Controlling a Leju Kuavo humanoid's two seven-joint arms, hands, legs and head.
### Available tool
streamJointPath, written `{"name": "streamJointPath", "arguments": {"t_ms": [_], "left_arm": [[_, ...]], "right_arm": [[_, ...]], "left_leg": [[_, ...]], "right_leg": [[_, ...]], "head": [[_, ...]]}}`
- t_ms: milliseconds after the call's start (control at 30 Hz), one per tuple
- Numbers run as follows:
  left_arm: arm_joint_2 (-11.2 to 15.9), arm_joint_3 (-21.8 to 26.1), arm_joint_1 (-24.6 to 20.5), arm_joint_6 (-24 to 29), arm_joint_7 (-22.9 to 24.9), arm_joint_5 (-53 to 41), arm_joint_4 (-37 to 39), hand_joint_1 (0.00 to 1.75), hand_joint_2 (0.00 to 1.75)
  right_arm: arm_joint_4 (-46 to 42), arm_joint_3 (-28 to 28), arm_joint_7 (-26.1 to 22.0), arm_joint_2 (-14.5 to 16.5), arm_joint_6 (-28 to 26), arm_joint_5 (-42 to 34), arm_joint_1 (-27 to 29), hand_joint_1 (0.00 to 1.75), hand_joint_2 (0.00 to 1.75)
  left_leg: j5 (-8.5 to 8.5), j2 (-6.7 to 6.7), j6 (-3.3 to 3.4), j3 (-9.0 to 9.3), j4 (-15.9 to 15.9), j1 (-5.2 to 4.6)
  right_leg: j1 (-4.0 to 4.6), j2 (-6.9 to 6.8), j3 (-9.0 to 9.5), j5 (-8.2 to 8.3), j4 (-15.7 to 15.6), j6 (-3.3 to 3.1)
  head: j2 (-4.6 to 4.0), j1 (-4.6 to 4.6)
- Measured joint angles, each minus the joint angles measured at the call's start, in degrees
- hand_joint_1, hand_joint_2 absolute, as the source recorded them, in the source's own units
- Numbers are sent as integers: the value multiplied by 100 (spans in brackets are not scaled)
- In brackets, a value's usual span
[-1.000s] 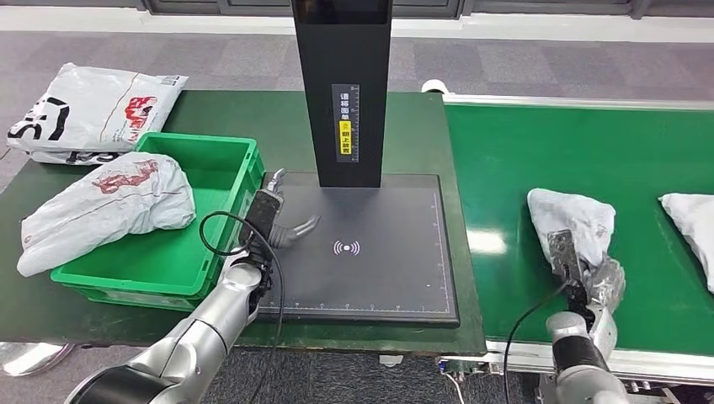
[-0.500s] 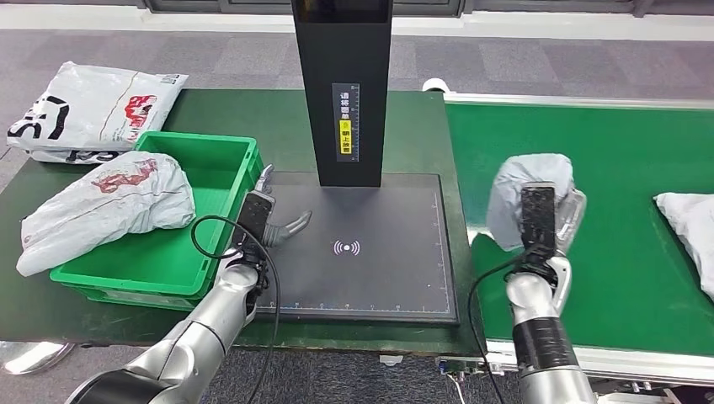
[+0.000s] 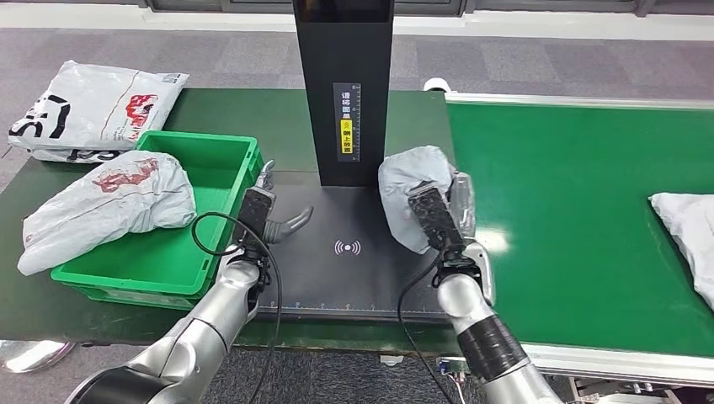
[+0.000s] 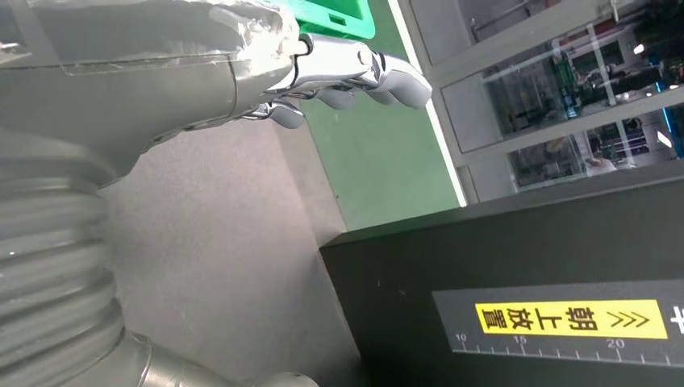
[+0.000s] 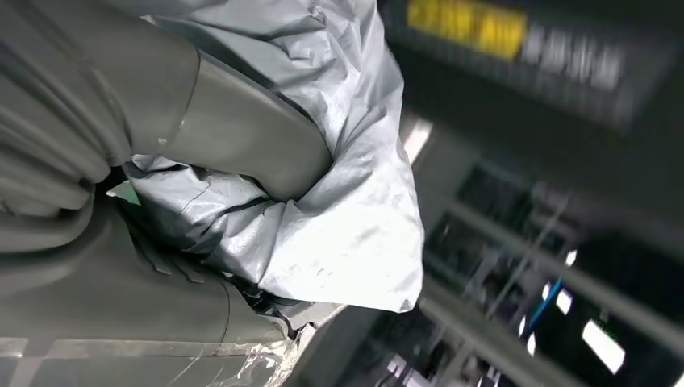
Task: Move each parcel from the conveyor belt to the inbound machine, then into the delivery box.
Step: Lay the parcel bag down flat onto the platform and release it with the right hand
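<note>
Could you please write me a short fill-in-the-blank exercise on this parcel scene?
1. The right hand holds a grey parcel above the black ____ pad.
2. The left hand holds ____.
3. The white parcel with red print lies across the green ____.
4. A further parcel lies on the green ____ at the right edge of the head view.

Missing words: scanner; nothing; crate; belt
</note>
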Motion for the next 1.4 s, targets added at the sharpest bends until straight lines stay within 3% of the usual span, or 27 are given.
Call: {"name": "streamJointPath", "arguments": {"t_ms": [100, 200, 233, 300, 333, 433, 533, 667, 900, 1100, 1267, 1400], "left_arm": [[11, 0, 0, -8, 6, 43, -16, 0, 175], [29, 0, -2, -46, 47, 90, -37, 0, 175], [35, 0, -3, -63, 65, 107, -46, 0, 175], [42, 0, -3, -84, 92, 137, -61, 0, 175], [45, 0, -3, -87, 100, 145, -65, 0, 175], [55, 0, -2, -85, 107, 157, -68, 0, 175], [61, 0, 15, -64, 110, 193, -98, 0, 175], [90, 0, 101, -13, 149, 225, -222, 0, 175], [142, 0, 244, 63, 92, 327, -461, 0, 175], [158, 0, 323, 70, 49, 349, -604, 0, 175], [159, 0, 439, 92, -102, 390, -796, 0, 175], [157, 0, 512, 112, -153, 436, -978, 0, 175]], "right_arm": [[70, 298, 184, 5, 461, -226, 14, 175, 175], [229, 599, 494, 4, 1395, -494, 20, 129, 175], [317, 717, 571, 4, 1658, -554, 21, 85, 175], [519, 952, 659, 4, 2001, -633, 23, 28, 175], [611, 1052, 678, 4, 2075, -644, 21, 0, 131], [851, 1274, 784, 3, 2095, -550, -20, 0, 0], [1057, 1402, 851, 0, 2013, -483, -43, 0, 0], [1145, 1412, 782, -25, 1709, -538, 12, 0, 175], [914, 1011, 231, -148, 1534, -1098, 292, 0, 175], [738, 706, 41, -201, 1622, -1393, 448, 0, 175], [650, 347, -621, -197, 2138, -2571, 578, 0, 175], [647, -173, -832, -167, 2704, -3828, 666, 0, 175]], "left_leg": [[0, 0, 0, -1, 0, 1], [-1, 3, -1, -1, 0, 1], [-1, 3, -1, -1, 0, 1], [0, 1, -1, -2, 0, 1], [0, 0, -1, -2, 0, 1], [0, 0, -1, -3, 0, 1], [0, 0, -1, -2, 0, 0], [0, 0, 0, -1, 1, 0], [-1, 0, 0, -2, 1, 0], [0, 1, 0, -1, 1, 0], [0, 1, 0, -2, 1, 0], [-1, 0, 0, -3, 1, 0]], "right_leg": [[1, 0, -2, 0, 1, -1], [1, 2, -3, -1, 0, -1], [1, 2, -3, -1, 0, -1], [1, 0, -4, -1, 0, -1], [1, -1, -3, -1, 0, -1], [0, -1, -3, -1, 0, -2], [0, -1, -2, -1, -1, -1], [-1, -1, -2, -1, -2, -1], [-1, -1, -2, -1, -2, -1], [0, 0, -3, -1, -2, -1], [0, 0, -3, -1, -2, -1], [-1, -1, -3, -1, -2, -1]], "head": [[0, 0], [0, 0], [0, 0], [0, 0], [0, 0], [0, 0], [0, 0], [0, 0], [0, 0], [0, 0], [0, 0], [0, 0]]}}
